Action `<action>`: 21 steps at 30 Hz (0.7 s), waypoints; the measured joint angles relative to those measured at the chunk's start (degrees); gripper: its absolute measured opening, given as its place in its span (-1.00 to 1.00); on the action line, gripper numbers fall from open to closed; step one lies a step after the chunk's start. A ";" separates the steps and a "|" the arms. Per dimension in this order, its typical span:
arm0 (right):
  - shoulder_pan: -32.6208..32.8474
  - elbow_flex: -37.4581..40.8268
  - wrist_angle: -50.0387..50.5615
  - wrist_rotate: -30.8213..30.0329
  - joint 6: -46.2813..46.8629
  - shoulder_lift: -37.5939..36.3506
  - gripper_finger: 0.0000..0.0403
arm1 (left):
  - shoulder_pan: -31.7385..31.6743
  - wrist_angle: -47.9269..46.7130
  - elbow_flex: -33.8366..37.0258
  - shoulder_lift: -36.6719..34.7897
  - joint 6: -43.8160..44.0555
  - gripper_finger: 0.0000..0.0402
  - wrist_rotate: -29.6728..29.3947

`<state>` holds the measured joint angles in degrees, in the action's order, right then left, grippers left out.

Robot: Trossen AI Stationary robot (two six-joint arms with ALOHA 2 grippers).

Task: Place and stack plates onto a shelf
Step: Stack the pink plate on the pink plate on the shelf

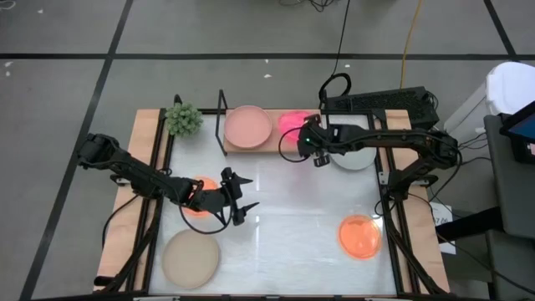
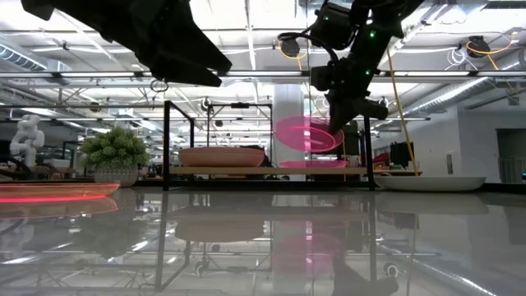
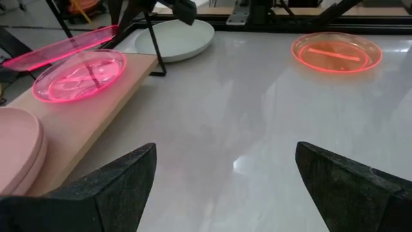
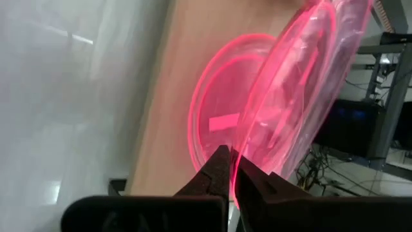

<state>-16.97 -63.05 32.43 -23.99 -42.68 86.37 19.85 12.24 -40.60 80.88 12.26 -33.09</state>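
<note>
Right hand (image 4: 233,169) clamped on tilted glossy hot-pink translucent plate (image 4: 302,90) above another hot-pink plate (image 4: 222,109) lying on the light-wood wire-framed shelf (image 1: 288,144). Left hand (image 1: 242,194), fingers apart, empty, in front of shelf.

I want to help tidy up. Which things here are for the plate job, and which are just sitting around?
For the job:
shelf
dusty pink plates on the shelf
hot pink plate lying on the shelf
tilted hot pink plate pinched in the right gripper
orange plates
beige plate
pale grey plate

Just sitting around:
little plant
keyboard
</note>
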 joint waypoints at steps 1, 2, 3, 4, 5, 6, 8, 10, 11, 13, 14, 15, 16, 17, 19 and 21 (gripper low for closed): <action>-0.24 0.00 0.02 0.00 0.10 0.10 -1.00 | 0.01 -0.01 0.00 0.00 -0.10 0.86 0.01; -0.33 0.00 -0.03 -0.02 0.19 0.35 -1.00 | 0.00 0.01 0.00 0.00 -0.12 0.86 0.01; -0.45 0.00 0.12 0.00 0.18 0.55 -1.00 | -0.02 -0.01 0.00 0.00 -0.14 0.86 0.01; -0.60 0.00 0.35 0.04 0.17 0.66 -1.00 | -0.02 0.01 0.00 0.00 -0.17 0.86 0.01; -0.64 0.03 0.41 0.10 0.17 0.68 -1.00 | -0.02 -0.02 0.00 0.00 -0.23 0.86 0.01; -0.64 0.03 0.13 0.11 0.17 0.72 -1.00 | -0.02 -0.04 0.00 0.00 -0.23 0.86 0.00; -0.64 0.00 -0.21 0.11 0.17 0.90 -0.99 | -0.02 -0.10 0.00 0.00 -0.26 0.86 0.01; -0.64 0.03 0.03 0.16 0.20 1.09 -0.97 | -0.02 -0.10 0.00 0.00 -0.29 0.86 0.01; -0.64 0.03 -0.12 0.17 0.20 1.09 -0.96 | -0.02 -0.11 0.00 0.00 -0.28 0.86 0.01; -0.64 0.03 -0.18 0.15 0.38 1.01 -0.94 | -0.02 -0.12 0.00 0.00 -0.29 0.86 0.01; -0.67 0.03 -0.14 0.18 0.65 1.01 -0.92 | -0.02 -0.12 0.00 0.00 -0.29 0.86 0.01; -0.77 0.03 0.01 0.20 0.97 1.03 -0.91 | -0.02 -0.12 0.00 0.00 -0.29 0.86 0.01; -0.91 0.03 0.14 0.22 1.27 1.03 -0.89 | -0.02 -0.13 0.00 0.00 -0.29 0.86 0.01; -0.97 0.02 0.34 0.22 1.49 1.03 -0.87 | -0.02 -0.15 0.00 0.00 -0.29 0.86 0.01; -1.10 0.01 0.72 0.22 1.67 1.03 -0.84 | -0.02 -0.12 0.00 0.00 -0.29 0.86 0.01; -1.13 0.01 0.71 0.22 1.88 1.03 -0.80 | -0.02 -0.15 0.00 0.00 -0.29 0.86 0.02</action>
<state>-18.10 -63.04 33.14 -23.77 -40.79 87.39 19.84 12.10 -40.60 80.88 11.97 -33.06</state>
